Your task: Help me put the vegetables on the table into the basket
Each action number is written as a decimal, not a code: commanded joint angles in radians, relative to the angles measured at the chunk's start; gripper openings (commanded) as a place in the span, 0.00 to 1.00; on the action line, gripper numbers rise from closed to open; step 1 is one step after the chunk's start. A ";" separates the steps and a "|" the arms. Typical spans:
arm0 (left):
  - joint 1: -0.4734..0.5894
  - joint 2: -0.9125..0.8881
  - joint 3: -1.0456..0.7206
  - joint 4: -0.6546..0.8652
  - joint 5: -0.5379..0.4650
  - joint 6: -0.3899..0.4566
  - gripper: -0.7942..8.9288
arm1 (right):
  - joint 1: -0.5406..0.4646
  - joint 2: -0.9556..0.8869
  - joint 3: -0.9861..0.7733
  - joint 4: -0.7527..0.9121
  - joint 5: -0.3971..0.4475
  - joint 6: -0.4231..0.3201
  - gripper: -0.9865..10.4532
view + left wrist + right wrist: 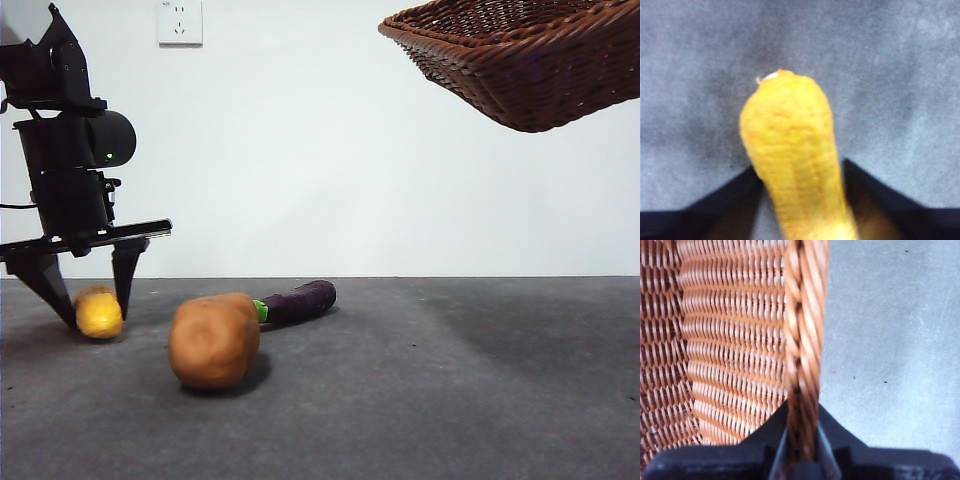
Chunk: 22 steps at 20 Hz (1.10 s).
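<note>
A small yellow ridged vegetable [99, 313] lies on the dark grey table [430, 400] at the far left. My left gripper [97, 316] stands over it, one jaw on each side, closing on it. In the left wrist view the yellow vegetable [790, 160] fills the space between the jaws of the left gripper [800, 172]. A large orange-brown potato-like lump [213, 340] sits nearer the front. Behind it lies a dark purple eggplant [298, 301] with a green cap. The woven basket [525, 60] hangs tilted in the air at the top right. My right gripper [802, 420] is shut on the basket's braided rim [805, 330].
A white wall with a socket [179, 22] stands behind the table. Bare table surface [890, 340] shows beside the held basket in the right wrist view.
</note>
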 commanded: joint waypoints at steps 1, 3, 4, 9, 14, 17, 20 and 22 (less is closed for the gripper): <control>-0.003 0.004 -0.005 0.013 0.000 0.031 0.07 | 0.002 -0.009 -0.005 0.002 -0.011 -0.002 0.08; -0.002 -0.038 -0.003 0.028 0.042 0.058 0.07 | 0.002 -0.008 -0.005 0.003 -0.010 -0.001 0.08; -0.002 -0.069 0.002 0.035 0.086 0.075 0.07 | 0.002 -0.006 -0.005 0.004 -0.010 0.000 0.08; -0.050 -0.237 0.003 0.055 0.389 0.221 0.07 | 0.002 0.032 -0.007 0.014 -0.009 0.103 0.08; -0.220 -0.398 0.003 0.082 0.480 0.249 0.07 | 0.071 0.078 -0.010 -0.027 0.143 0.197 0.08; -0.348 -0.440 0.003 0.117 0.460 0.225 0.07 | 0.163 0.090 -0.016 -0.027 0.181 0.257 0.08; -0.430 -0.440 0.003 0.161 0.394 0.165 0.07 | 0.254 0.101 -0.032 -0.027 0.232 0.299 0.08; -0.460 -0.440 0.003 0.177 0.351 0.145 0.07 | 0.298 0.103 -0.054 -0.026 0.243 0.320 0.08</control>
